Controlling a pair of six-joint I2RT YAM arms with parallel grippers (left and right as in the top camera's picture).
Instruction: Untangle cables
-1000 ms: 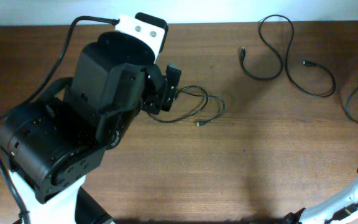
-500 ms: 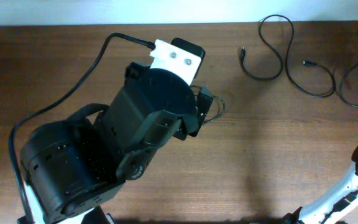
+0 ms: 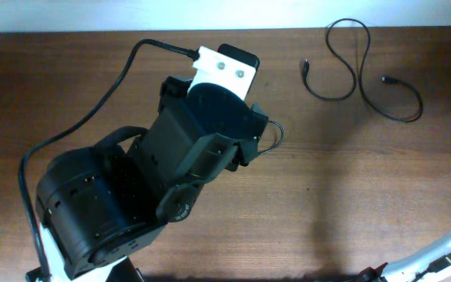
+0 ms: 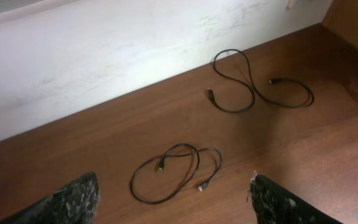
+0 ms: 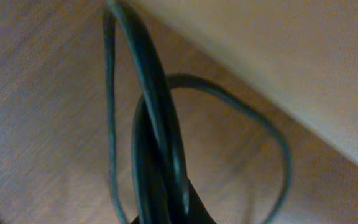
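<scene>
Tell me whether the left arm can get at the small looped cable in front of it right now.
Probably yes: the left gripper is open over the looped cable, with only bare table between.

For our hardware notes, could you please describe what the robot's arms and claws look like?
The left arm is mostly bulky black housing with rounded joints. A white plate with two round screws sits near its wrist, and a thick black cable loops off it. The left claw has dark, speckled fingertips. Only a slim white link of the right arm shows, carrying black cabling.
</scene>
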